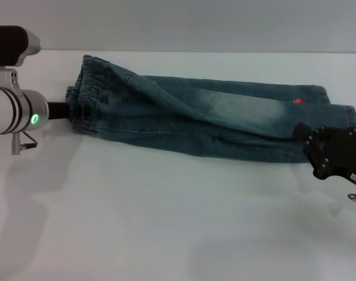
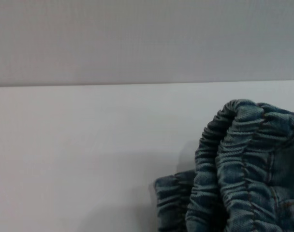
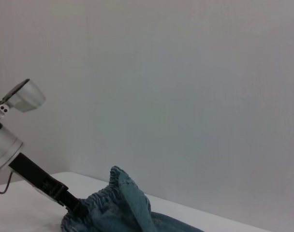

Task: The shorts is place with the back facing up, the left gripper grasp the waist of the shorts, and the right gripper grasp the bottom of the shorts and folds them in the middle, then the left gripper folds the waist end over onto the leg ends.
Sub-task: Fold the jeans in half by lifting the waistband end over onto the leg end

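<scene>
The blue denim shorts (image 1: 213,117) lie across the far part of the white table, doubled lengthwise, elastic waist to the left and leg ends to the right. My left gripper (image 1: 79,111), a black claw on the silver green-lit arm, is closing on the bunched waistband (image 2: 243,159), which stands slightly raised. The right wrist view shows the same claw (image 3: 78,208) still open at the waist of the shorts (image 3: 123,208). My right gripper (image 1: 301,140), a blocky black body, sits over the near corner of the leg ends, clear of the fabric.
The white table (image 1: 166,222) stretches bare in front of the shorts toward me. A pale wall (image 1: 195,23) rises just behind the table's far edge. A small red mark (image 1: 297,101) shows on the denim near the leg ends.
</scene>
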